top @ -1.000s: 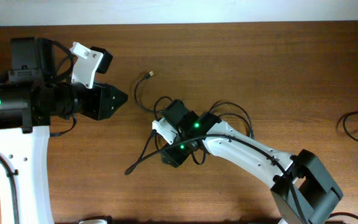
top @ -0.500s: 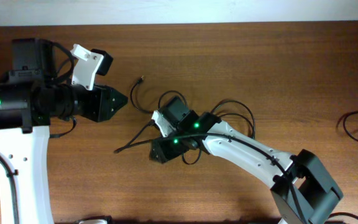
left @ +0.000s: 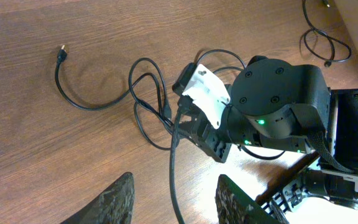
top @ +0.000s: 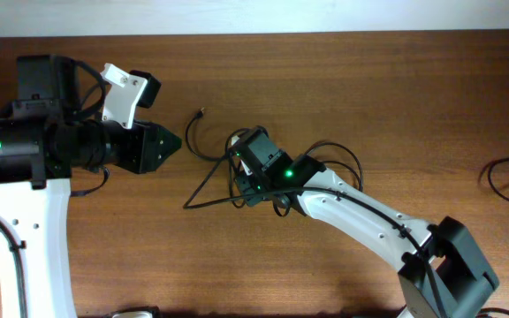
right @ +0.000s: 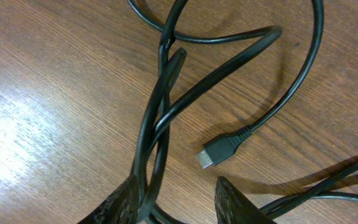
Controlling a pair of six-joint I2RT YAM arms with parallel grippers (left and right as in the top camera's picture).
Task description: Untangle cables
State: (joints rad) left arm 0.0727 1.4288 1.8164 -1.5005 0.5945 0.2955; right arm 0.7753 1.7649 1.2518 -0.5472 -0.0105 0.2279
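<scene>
Since a second ago the right gripper [top: 241, 181] has swung away from the near side toward the middle of the knot. The gripper's own camera lead has moved with it and now trails off to the left and near side. In the wrist view its fingers stand apart, with two strands running up between them, close against one finger; they look hooked rather than pinched. The left gripper [top: 168, 141] hangs spread and empty just left of the tangle, the right gripper's camera lead hanging in the air [top: 369, 79] beneath its gap.

The step in hand appears to be teasing one cord out of the bundle, and the job looks barely begun. Strands cross one another right in front of the right fingers, and a plug [right: 219, 151] lies inside a loop just right of that crossing. Next, I judge, the right jaws need to close on a single strand, not both, while the left gripper pins the rest. Then a pull should back that plug out of the loop.

A second plug [top: 201, 113] lies free on the far side. Another coil [top: 506, 172] sits well apart at the right edge, out of the way. The main hindrance is the right arm itself, lying over half of the knot.
</scene>
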